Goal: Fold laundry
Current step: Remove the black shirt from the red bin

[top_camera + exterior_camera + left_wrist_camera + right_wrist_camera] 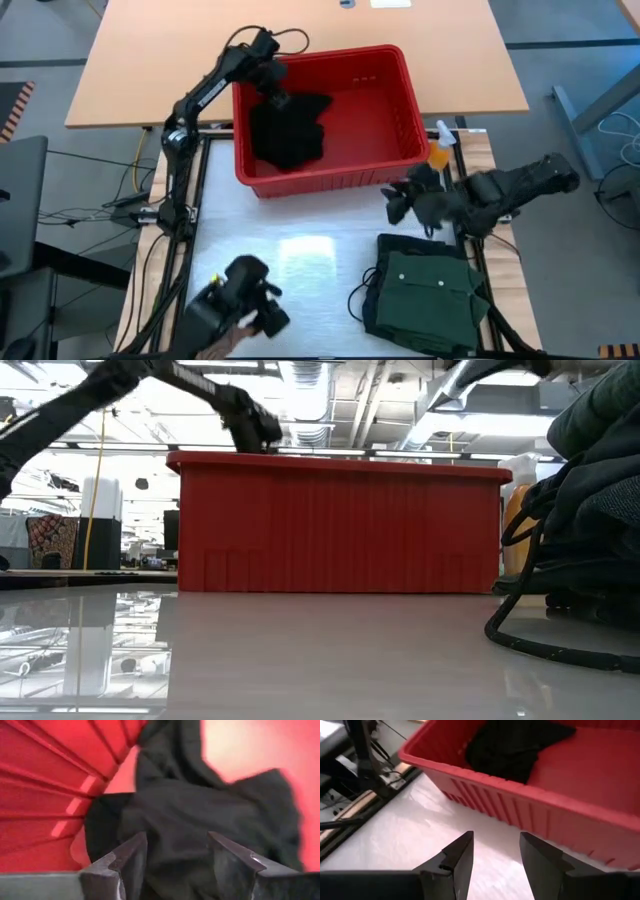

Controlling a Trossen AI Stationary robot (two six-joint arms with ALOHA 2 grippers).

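Apparently open left gripper (172, 862), over black garment (288, 130)

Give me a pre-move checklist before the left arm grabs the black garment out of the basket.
1. Left gripper over the black garment inside the red basket: ok.
2. Left fingers open, cloth showing in the gap between them: ok.
3. Fingers touching the cloth yet: cannot tell.
4. Right gripper open, holding nothing, above the white table outside the basket's front wall: ok.
5. Folded green shirt on the stack at the table's right side, apart from the bare middle: ok.
6. Orange spray bottle upright by the basket's right corner, close to the right arm: watch it, ok for now.
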